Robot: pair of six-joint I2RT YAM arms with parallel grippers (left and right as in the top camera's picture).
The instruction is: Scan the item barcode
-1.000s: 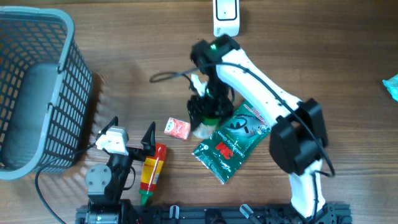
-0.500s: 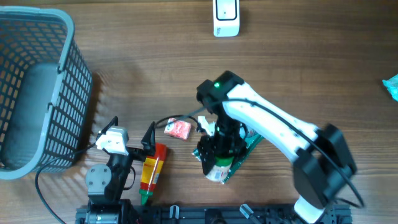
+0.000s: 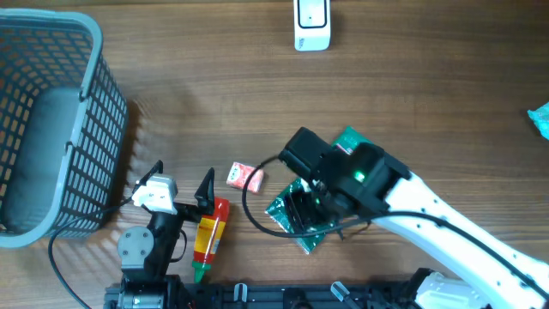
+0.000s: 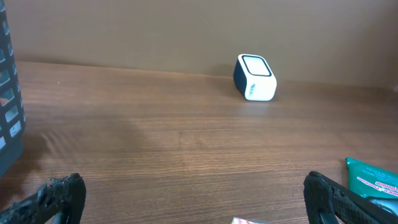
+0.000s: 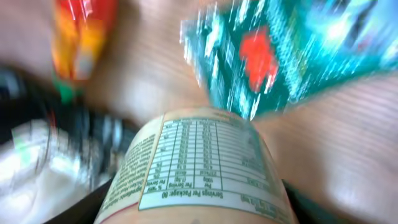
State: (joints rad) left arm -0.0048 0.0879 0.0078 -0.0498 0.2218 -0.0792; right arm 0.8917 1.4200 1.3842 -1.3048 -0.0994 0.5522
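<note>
A round jar with a printed nutrition table (image 5: 199, 168) fills the lower half of the right wrist view. My right gripper (image 5: 199, 208) is shut on it, a dark finger on each side. From overhead that gripper (image 3: 309, 210) hangs over the green packet (image 3: 286, 212), and the arm hides the jar. The white barcode scanner (image 3: 311, 24) stands at the table's far edge, well away from the jar, and shows small in the left wrist view as the scanner (image 4: 255, 78). My left gripper (image 3: 183, 172) rests wide open near the front edge with nothing between its fingers.
A grey mesh basket (image 3: 51, 129) fills the far left. A red and yellow bottle (image 3: 208, 232) lies by the left gripper, and a small pink packet (image 3: 244, 177) lies to its right. A teal thing (image 3: 540, 118) pokes in at the right edge.
The right arm has swung from the middle of the table toward the front edge with the jar, and now hangs over the green packet. The left arm has not moved.
</note>
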